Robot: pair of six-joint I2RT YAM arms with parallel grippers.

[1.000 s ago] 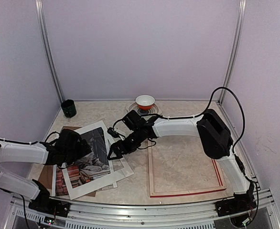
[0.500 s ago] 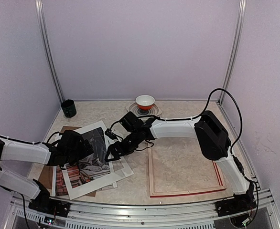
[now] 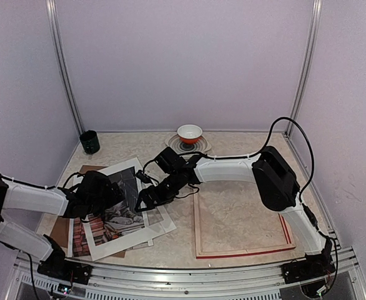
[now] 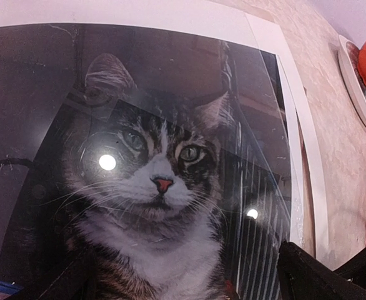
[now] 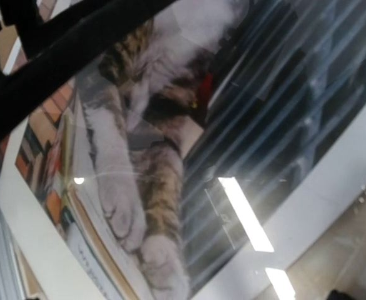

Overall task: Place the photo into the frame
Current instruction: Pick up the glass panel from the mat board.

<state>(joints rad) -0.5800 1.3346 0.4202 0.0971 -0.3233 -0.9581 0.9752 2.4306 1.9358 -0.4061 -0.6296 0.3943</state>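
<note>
Photo (image 3: 122, 215) lay on the table's left, bordered by white mat (image 3: 117, 242); frame (image 3: 245, 253) sat to the right. Left gripper (image 3: 113, 195) and right gripper (image 3: 144, 201) were over the photo, fingers spread wide, holding nothing.

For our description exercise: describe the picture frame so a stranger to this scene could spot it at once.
On the marbled table, look at the right half. The frame lies flat there, empty, the tabletop showing through it. Unlike the white mat and cat photo piled to its left, it is a pale wooden rectangle edged in red.
</note>
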